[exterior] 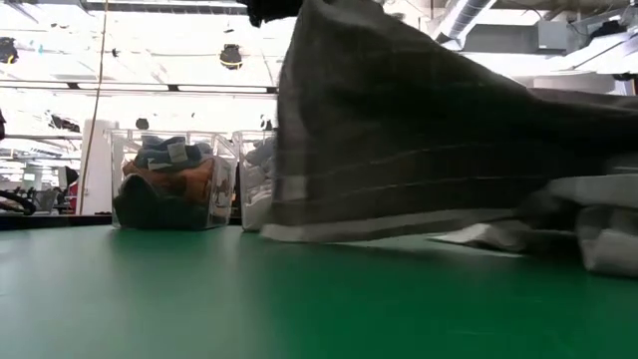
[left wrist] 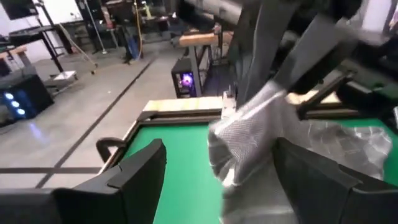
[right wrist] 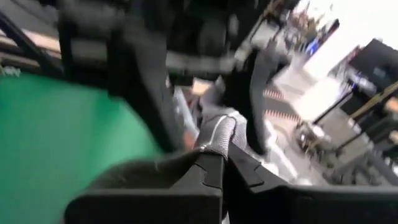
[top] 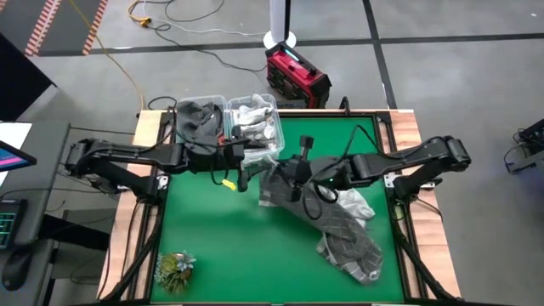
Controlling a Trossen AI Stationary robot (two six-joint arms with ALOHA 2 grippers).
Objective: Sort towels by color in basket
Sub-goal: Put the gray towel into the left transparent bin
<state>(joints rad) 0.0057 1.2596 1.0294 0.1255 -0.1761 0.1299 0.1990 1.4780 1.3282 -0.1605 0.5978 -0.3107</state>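
Observation:
A grey plaid towel (top: 336, 234) stretches from the table's middle toward the near right; its raised end (exterior: 399, 120) hangs like a tent in the low view. My right gripper (top: 287, 174) is shut on that raised end. My left gripper (top: 246, 172) is open just to its left, with its fingers (left wrist: 140, 171) standing on either side of the hanging cloth (left wrist: 249, 140). A white towel (top: 355, 204) lies partly under the plaid one. Of two clear bins at the far edge, one (top: 200, 119) holds dark towels and the other (top: 257, 123) white ones. My right gripper pinches a bunched fold of the plaid towel (right wrist: 219, 134) between its two shut fingers, which come in nearly level from the table's right. That end is lifted clear and the cloth slopes down from it; the lower edge (exterior: 399, 227) hangs just clear of the table and the far end lies on it. My left gripper: I cannot tell whether its open fingers touch the cloth.
A small leafy plant (top: 176, 270) sits at the near left corner. The bins also show in the low view (exterior: 169, 179), behind the green table top (top: 221, 246), which is bare at the near left. A red device (top: 297, 75) stands on the floor beyond the table.

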